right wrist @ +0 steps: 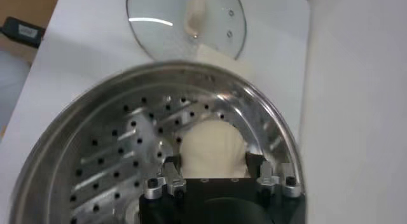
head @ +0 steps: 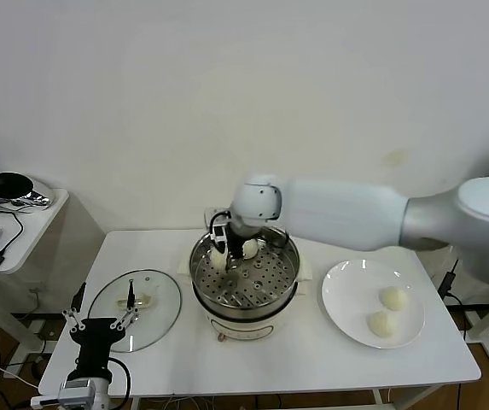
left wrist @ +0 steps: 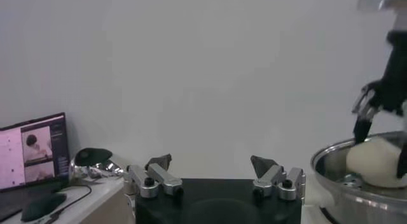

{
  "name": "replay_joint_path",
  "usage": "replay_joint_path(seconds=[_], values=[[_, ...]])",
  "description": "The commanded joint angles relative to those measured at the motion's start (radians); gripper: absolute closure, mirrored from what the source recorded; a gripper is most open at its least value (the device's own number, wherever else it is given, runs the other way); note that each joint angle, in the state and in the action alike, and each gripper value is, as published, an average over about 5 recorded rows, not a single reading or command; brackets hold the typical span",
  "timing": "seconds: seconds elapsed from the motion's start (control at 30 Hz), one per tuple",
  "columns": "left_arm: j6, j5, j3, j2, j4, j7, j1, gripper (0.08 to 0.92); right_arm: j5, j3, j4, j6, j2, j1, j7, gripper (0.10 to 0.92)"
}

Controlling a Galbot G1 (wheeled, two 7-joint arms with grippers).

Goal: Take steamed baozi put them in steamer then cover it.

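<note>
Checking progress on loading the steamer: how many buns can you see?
4: two on the plate at and, two in the steamer at and, near the right gripper.

Four baozi (head: 393, 298): two in the one steamer (head: 244, 278), two on one plate (head: 346, 295); one lid (head: 135, 309).

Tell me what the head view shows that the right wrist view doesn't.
Only the head view shows the white plate with two baozi, the left gripper open by the table's near edge, and a second bun in the steamer. Both views show the right gripper with its fingers around a bun on the perforated tray. Both show the steamer, the glass cover lying flat on the table.
</note>
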Motion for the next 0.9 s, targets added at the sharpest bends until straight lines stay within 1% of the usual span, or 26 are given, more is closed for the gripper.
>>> replay_joint_path(seconds=[0.03,0.17,0.37,0.43,0.5,0.7,0.9], values=[[-0.002,0.002,0.001,0.000,0.000,-0.001,0.000,0.177,-0.006,0.002,-0.053,-0.012,0.065,-0.054,0.014,0.397],[-0.002,0.002,0.006,0.000,0.001,-0.001,-0.002,0.177,-0.004,0.002,-0.048,-0.017,0.059,-0.058,0.020,0.382],[-0.002,0.002,0.009,0.000,-0.002,-0.001,-0.003,0.177,-0.002,0.007,-0.033,-0.019,0.039,-0.008,-0.009,0.242],[-0.001,0.002,0.009,0.001,-0.004,-0.001,-0.004,0.177,-0.002,0.006,-0.013,-0.018,0.020,0.034,-0.043,0.214],[0.000,0.002,0.010,0.002,-0.008,-0.001,-0.005,0.177,0.002,0.002,0.017,-0.015,-0.010,0.084,-0.084,0.206],[0.005,0.003,0.019,0.006,-0.016,-0.001,-0.011,0.177,0.026,-0.054,0.159,-0.005,-0.165,0.266,-0.193,0.202],[0.005,0.004,0.027,0.013,-0.026,0.000,-0.006,0.177,0.018,-0.159,0.345,0.013,-0.411,0.406,-0.248,0.203]])
